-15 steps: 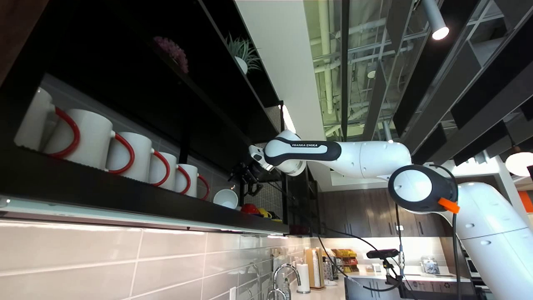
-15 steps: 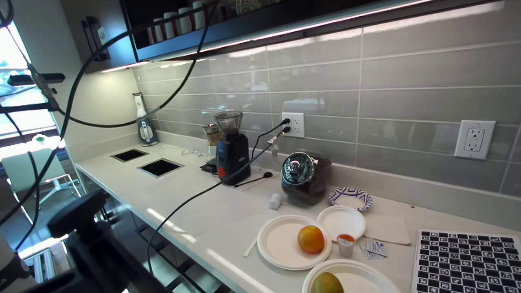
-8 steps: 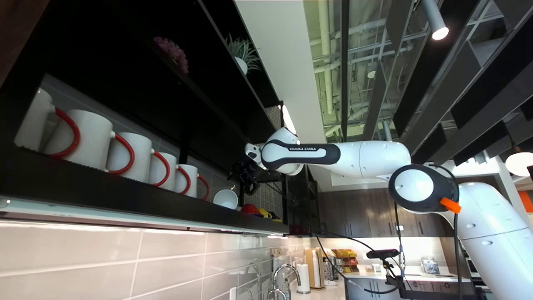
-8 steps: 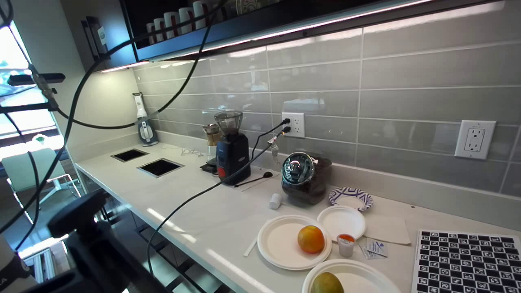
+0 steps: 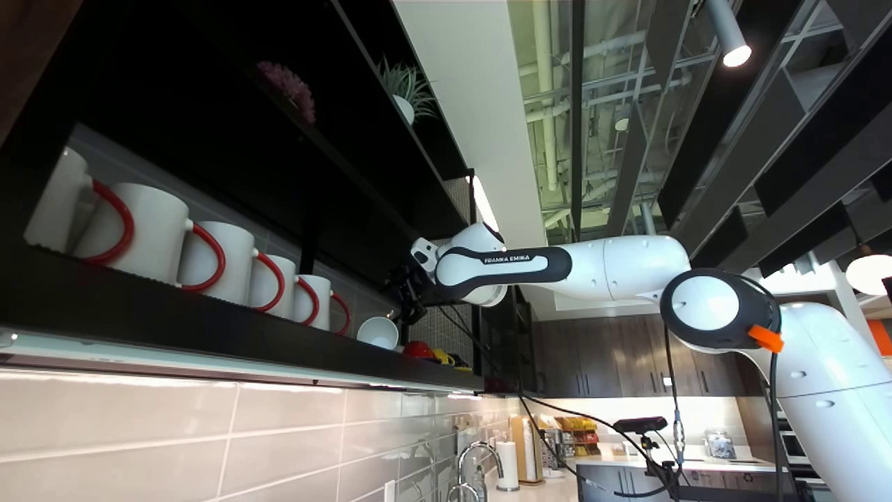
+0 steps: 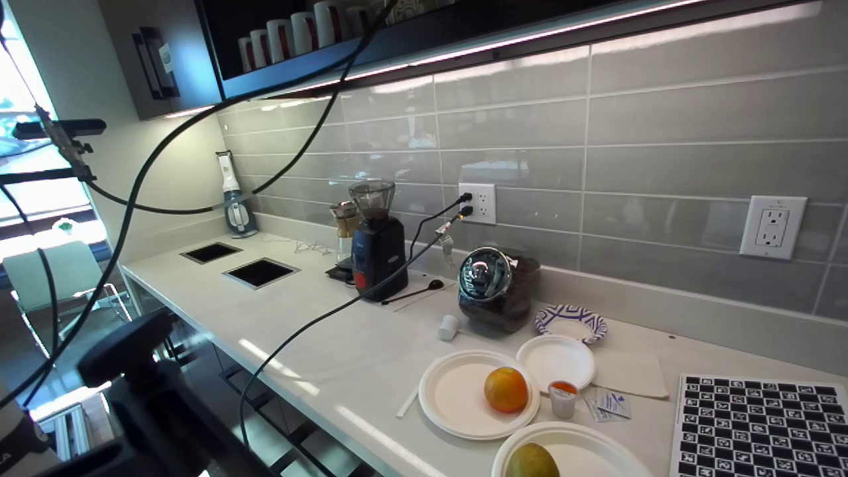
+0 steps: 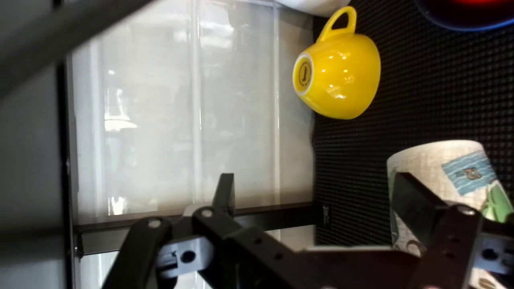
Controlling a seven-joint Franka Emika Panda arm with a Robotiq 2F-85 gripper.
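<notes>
Both my fingers [image 7: 225,192] stand apart low in the wrist view, a patterned cup [image 7: 449,168] lower right, a yellow cup [image 7: 340,78] upper right.

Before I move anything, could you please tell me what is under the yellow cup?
In the wrist view, the yellow cup rests on a black textured surface that shows beside it; the patch directly beneath is covered and cannot be seen.
</notes>
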